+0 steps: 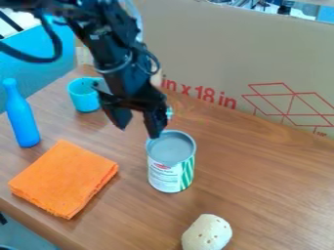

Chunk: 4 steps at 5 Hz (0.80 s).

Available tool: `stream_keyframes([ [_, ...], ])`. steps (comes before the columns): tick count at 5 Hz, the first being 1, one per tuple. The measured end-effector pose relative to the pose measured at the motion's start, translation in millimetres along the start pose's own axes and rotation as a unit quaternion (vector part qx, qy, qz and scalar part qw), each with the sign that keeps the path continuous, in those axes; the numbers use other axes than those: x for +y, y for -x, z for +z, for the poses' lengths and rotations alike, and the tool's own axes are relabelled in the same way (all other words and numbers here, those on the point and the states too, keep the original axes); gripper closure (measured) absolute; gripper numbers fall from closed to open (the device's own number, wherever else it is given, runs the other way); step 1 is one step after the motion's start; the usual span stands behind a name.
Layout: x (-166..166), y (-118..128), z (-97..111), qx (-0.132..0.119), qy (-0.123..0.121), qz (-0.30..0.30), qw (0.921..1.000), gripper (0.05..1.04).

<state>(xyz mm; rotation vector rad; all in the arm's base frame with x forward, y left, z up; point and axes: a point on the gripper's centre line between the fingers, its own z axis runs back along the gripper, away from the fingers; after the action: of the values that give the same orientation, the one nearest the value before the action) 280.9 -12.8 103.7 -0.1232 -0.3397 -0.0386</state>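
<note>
My claw: I hang my claw (138,131) over the table (267,183), left of the middle, with my two fingers spread apart, pointing down and nothing pinched between them.
Can: the can (171,168) stands upright just to the near right of my claw, grey at the top, with white and green on its side. My right-hand fingertip overlaps its far-left rim in view; whether they touch I cannot tell.
Cup: the light blue cup (83,99) stands on the far left, mouth up, partly behind my claw.
Small thing: something teal and white (170,113) peeks out just behind my right-hand finger, too hidden for me to name.
Bottle: the blue bottle (22,122) stands upright at the far-left side, left of the cup and well apart from my fingers.
Cloth: the orange cloth (64,177) lies folded flat at the near left, between the bottle and the can but closer to me than neither can I say.
Pale lump: the pale, rounded lump (207,234) with dark specks lies at the near edge of view, right of the can.
Barrier: the cardboard (215,53) with red print rises along the far side, walling off the table behind my claw and the can.
</note>
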Motion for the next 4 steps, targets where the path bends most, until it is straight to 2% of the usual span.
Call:
stream_keyframes([
  [1,-9.3,2.2,-18.7,0.019,0.005,-0.006,0.9998,0.082],
  [2,-14.4,0.8,-29.0,0.023,0.000,-0.009,0.9997,0.082],
  [4,-14.9,-4.9,-34.8,0.013,-0.027,-0.009,0.9995,0.082],
])
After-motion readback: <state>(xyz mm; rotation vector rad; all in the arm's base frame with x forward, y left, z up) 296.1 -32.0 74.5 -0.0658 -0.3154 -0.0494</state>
